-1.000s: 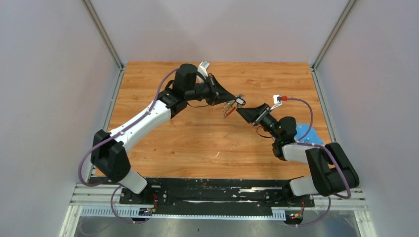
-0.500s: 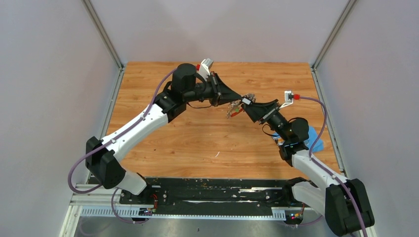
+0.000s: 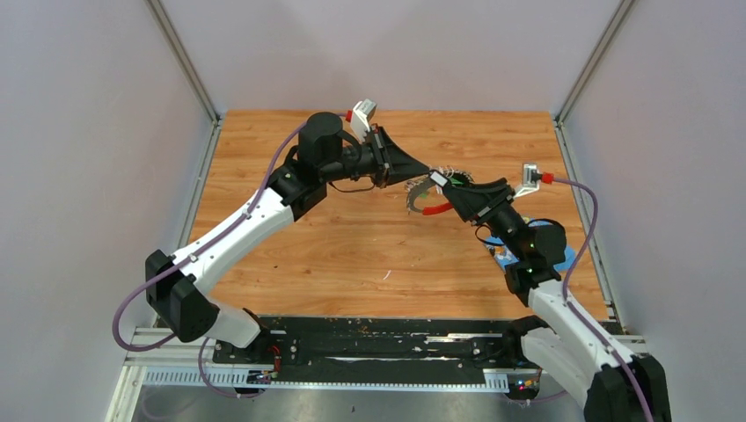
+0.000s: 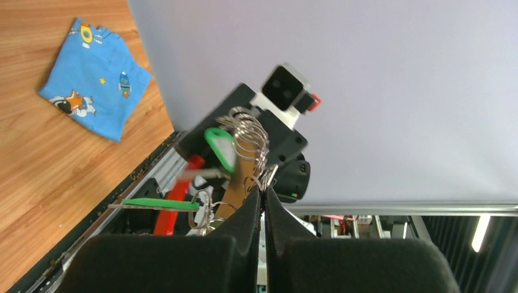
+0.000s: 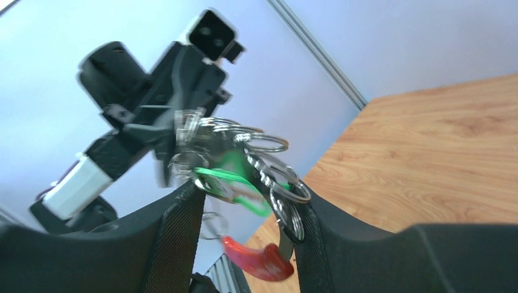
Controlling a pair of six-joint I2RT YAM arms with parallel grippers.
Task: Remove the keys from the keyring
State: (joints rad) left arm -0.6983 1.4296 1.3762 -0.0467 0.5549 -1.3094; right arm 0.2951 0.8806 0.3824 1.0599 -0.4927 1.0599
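Observation:
The keyring [image 3: 429, 190], a silver toothed ring with a red sleeve [image 3: 435, 209], hangs in the air above the table's middle, between both grippers. My left gripper [image 3: 427, 177] comes from the left and is shut on the ring's wire [image 4: 264, 186]. In the left wrist view the ring's coils [image 4: 247, 137], two green keys [image 4: 220, 148] and the red sleeve [image 4: 177, 195] hang beyond the fingertips. My right gripper [image 3: 442, 182] comes from the right. Its fingers [image 5: 183, 210] stand apart, with the ring [image 5: 287, 204] and a green key [image 5: 235, 180] spanning between both pads.
A blue printed cloth [image 3: 563, 255] lies on the wooden table [image 3: 352, 246] at the right, partly behind my right arm; it also shows in the left wrist view [image 4: 94, 76]. Grey walls enclose the table on three sides.
Both grippers and the keyring have shifted right and risen. The ring now hangs more spread out, its red sleeve clearer. My right arm has stretched out and its elbow swung right.

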